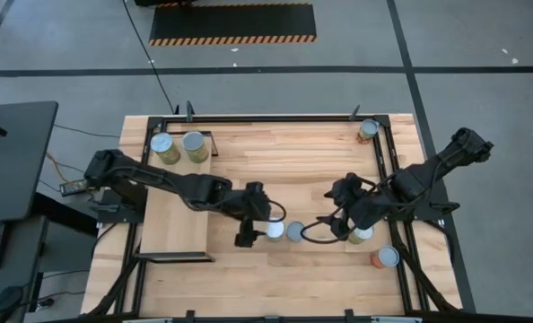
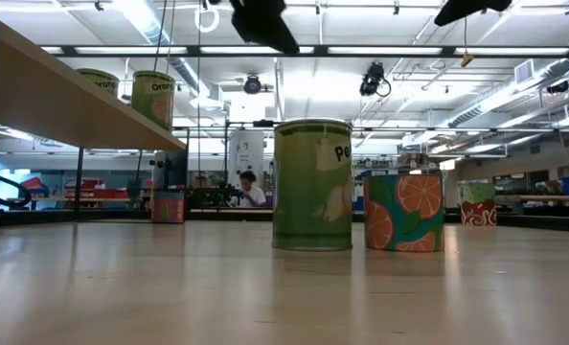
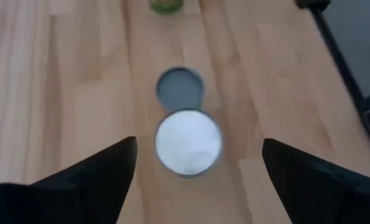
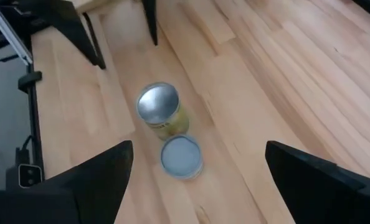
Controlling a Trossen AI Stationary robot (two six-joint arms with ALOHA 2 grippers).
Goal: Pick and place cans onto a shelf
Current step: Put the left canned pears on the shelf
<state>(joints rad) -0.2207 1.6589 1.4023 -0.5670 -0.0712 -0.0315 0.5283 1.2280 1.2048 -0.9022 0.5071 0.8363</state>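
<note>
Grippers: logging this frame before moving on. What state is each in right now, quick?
Left gripper: open, empty, poised over a white-topped can.
Right gripper: open, holding nothing, above the table.

The high view looks down at a slant over the whole surface (image 1: 293, 161). The low view sits at surface height, facing level across it into the room, close to a green can (image 2: 312, 184). Both wrist views look steeply down, sharing two adjacent cans.
</note>
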